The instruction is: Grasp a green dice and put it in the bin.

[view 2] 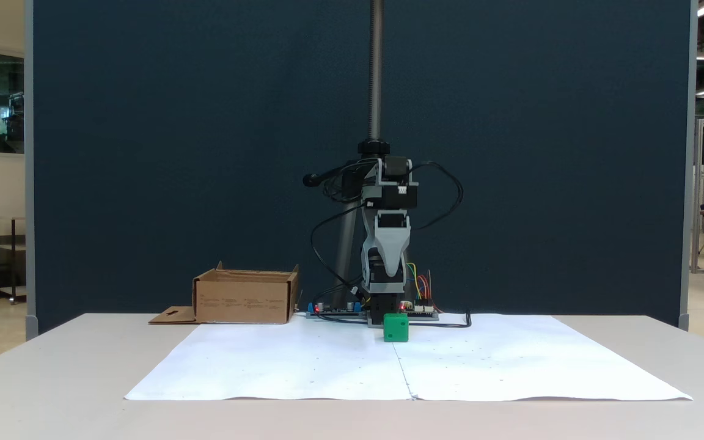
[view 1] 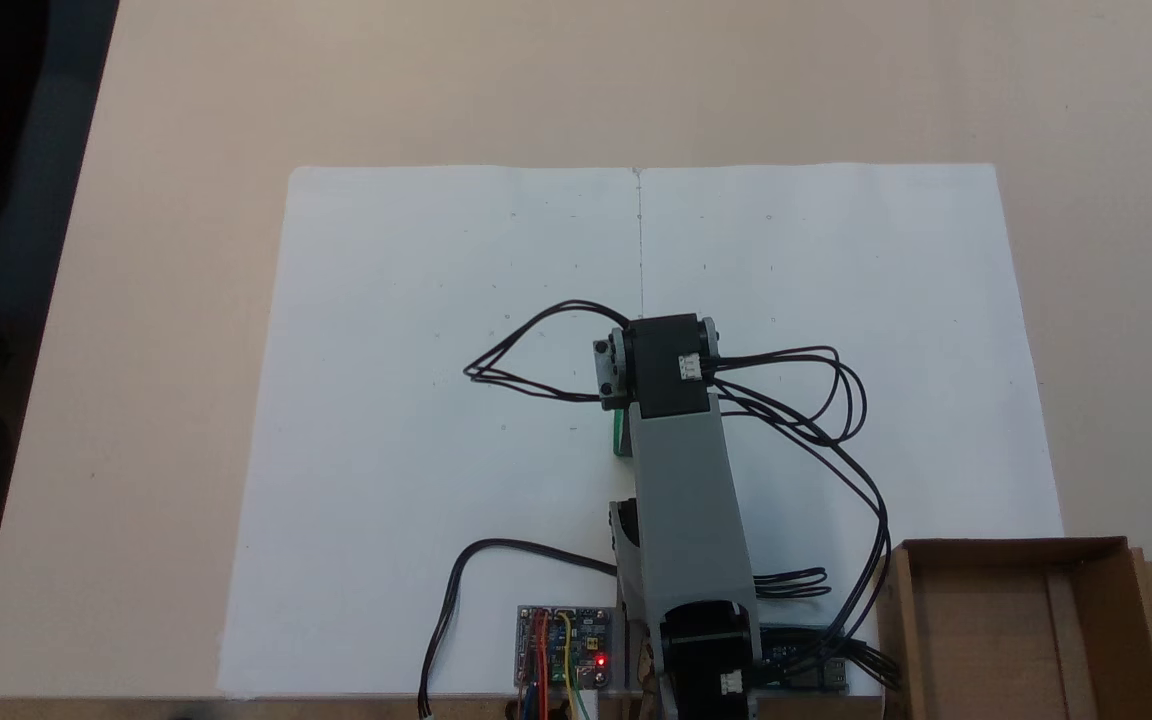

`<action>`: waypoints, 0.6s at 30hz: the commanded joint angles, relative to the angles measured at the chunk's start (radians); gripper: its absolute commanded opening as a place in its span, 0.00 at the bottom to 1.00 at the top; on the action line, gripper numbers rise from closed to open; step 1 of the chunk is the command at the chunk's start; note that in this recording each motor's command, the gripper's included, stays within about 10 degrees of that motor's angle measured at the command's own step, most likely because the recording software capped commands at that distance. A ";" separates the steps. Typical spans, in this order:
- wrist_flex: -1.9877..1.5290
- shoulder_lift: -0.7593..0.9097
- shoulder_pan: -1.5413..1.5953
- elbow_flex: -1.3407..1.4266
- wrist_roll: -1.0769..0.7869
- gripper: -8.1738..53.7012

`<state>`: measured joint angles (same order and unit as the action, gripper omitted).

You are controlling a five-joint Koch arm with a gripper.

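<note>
Ahead of any grasp, we see the Koch arm (view 2: 388, 244) reaching out from its base, with the green dice (view 2: 395, 327) resting on the white paper sheet (view 2: 303, 360) directly in front of it in the front-facing fixed view. From above, a sliver of the cube peeks out at about 9 o'clock from the grey forearm link, the rest hidden beneath the arm. The gripper (view 2: 390, 271) hangs nose-down above the dice in the front-facing fixed view, apart from it; its jaws line up one behind the other for us, so we cannot tell whether they are spread or pressed together.

The bin (view 1: 1016, 640), a shallow brown cardboard box with a hang-hole flap, sits at roughly 4 o'clock from the arm in the top-down fixed view, off the paper's corner, beside the controller board (view 1: 564, 648) and its tangle of black cables (view 1: 836, 420).

We judge the step in hand to be the reach. Done well, it means drawing back slightly, since the arm already reaches out over the cube, spreading the jaws wide before descending, squaring them to two flat faces, and keeping the loose cables from dragging across the dice.
</note>
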<state>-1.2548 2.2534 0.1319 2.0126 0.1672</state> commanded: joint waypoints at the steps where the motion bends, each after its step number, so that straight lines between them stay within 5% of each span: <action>1: -0.084 0.114 0.012 0.000 0.058 0.86; 18: 0.132 0.061 0.055 0.138 0.061 0.87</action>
<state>-1.1704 2.2534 0.1733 2.1522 0.1672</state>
